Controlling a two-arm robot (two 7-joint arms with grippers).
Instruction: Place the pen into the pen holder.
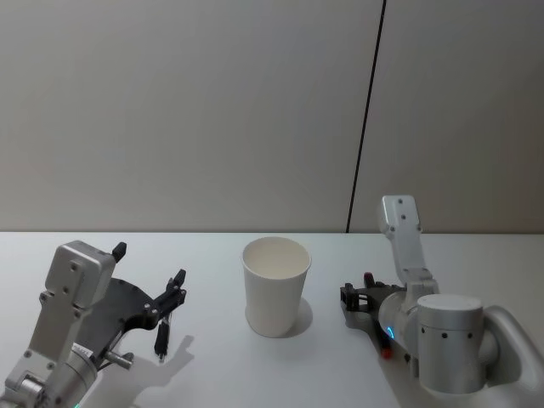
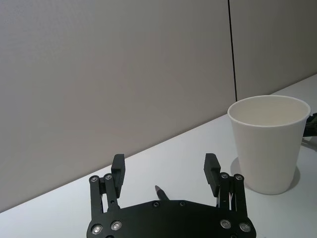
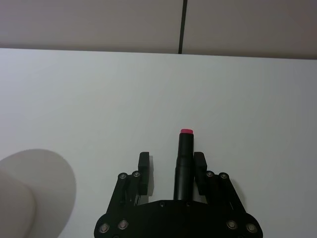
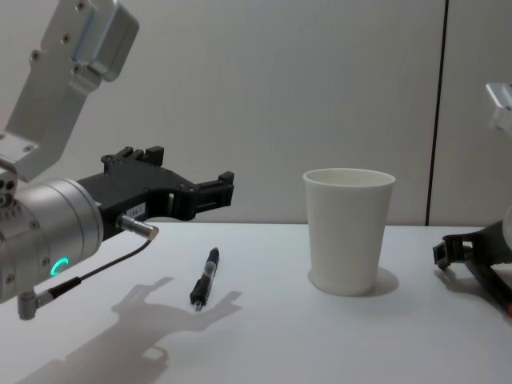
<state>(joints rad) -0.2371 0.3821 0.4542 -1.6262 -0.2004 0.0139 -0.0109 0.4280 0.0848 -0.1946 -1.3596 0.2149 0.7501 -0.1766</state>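
Your left gripper (image 4: 225, 187) hangs above the white table (image 4: 280, 340) with its jaws spread wide and nothing between them. In the left wrist view the two fingers (image 2: 118, 169) stand well apart, and the dark tip of the pen (image 2: 160, 191) shows low in the gap. The pen (image 4: 204, 278) lies flat on the table under that gripper, untouched, on the robot's left of the pen holder (image 4: 348, 230) and clear of it.

The pen holder stands upright near the middle of the table, mouth open, between the two arms.

Your right gripper (image 1: 357, 294) sits low at the table on the holder's other side. Its wrist view shows the jaws parted, with a black barrel with a red end (image 3: 184, 163) lying between the fingers (image 3: 144, 169) — close against one, with a gap to the other, so not clamped.
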